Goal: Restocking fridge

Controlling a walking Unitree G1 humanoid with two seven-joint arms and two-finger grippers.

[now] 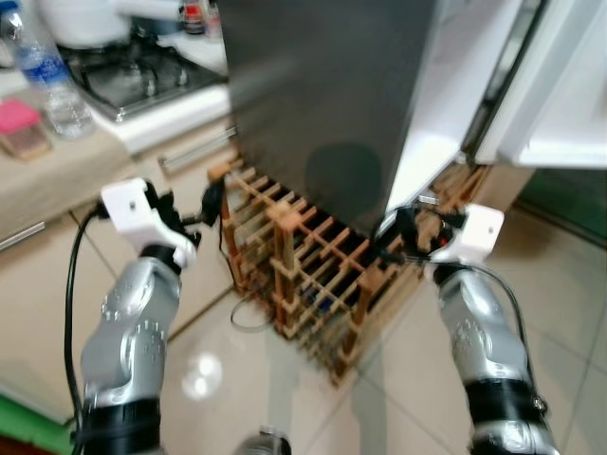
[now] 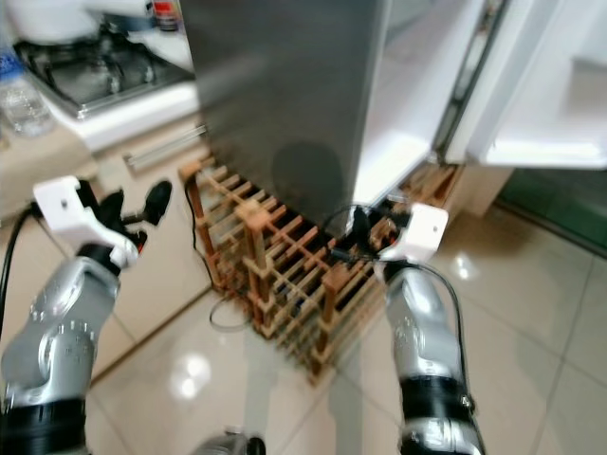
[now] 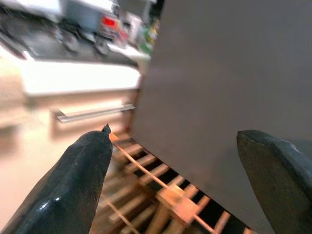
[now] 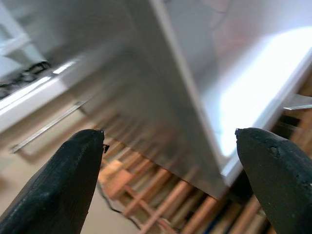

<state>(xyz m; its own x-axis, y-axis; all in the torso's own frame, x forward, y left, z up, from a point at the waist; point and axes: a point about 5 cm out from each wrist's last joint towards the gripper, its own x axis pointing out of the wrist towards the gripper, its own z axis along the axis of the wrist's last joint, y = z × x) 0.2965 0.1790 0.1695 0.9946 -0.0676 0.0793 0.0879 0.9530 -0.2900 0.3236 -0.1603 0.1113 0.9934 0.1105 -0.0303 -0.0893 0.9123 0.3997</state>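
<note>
A grey fridge [image 1: 327, 104] stands before me on a wooden slatted rack [image 1: 313, 275], and its white door [image 1: 560, 85] hangs open at the right. My left gripper [image 1: 204, 213] is raised beside the fridge's left lower corner, open, with nothing between its fingers [image 3: 73, 185]. Near the fridge's right lower corner my right gripper [image 1: 403, 237] is also open and empty, and its fingers [image 4: 58, 185] frame the fridge's edge. A clear water bottle [image 1: 43, 76] stands on the counter at the far left.
A gas stove [image 1: 133, 71] sits on the counter to the left, above cabinet fronts with a metal handle [image 1: 194, 147]. A pink item [image 1: 19, 123] lies by the bottle. A black cable [image 1: 242, 313] trails on the glossy tiled floor [image 1: 379, 398] by the rack.
</note>
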